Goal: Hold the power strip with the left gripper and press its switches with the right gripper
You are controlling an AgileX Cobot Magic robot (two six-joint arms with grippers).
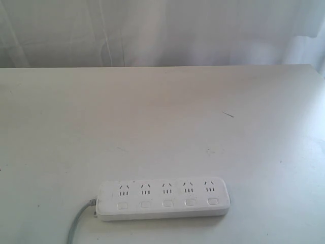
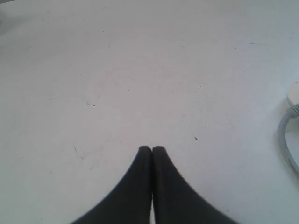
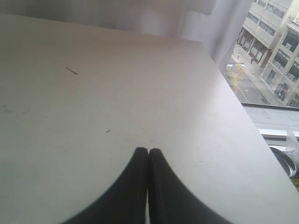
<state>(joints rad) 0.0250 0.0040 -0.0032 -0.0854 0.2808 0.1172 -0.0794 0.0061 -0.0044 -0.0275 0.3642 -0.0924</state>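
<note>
White power strip [image 1: 163, 199] lies lower centre on the surface [image 1: 162, 127]; left tool [image 2: 152, 148] and right tool [image 3: 148, 150] closed, empty

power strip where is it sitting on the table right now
In the exterior view the power strip lies flat at the bottom middle of the white table, its grey cord trailing off its left end.

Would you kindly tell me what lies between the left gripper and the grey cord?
In the left wrist view, only bare tabletop with a few dark specks separates the left gripper from the grey cord.
</note>
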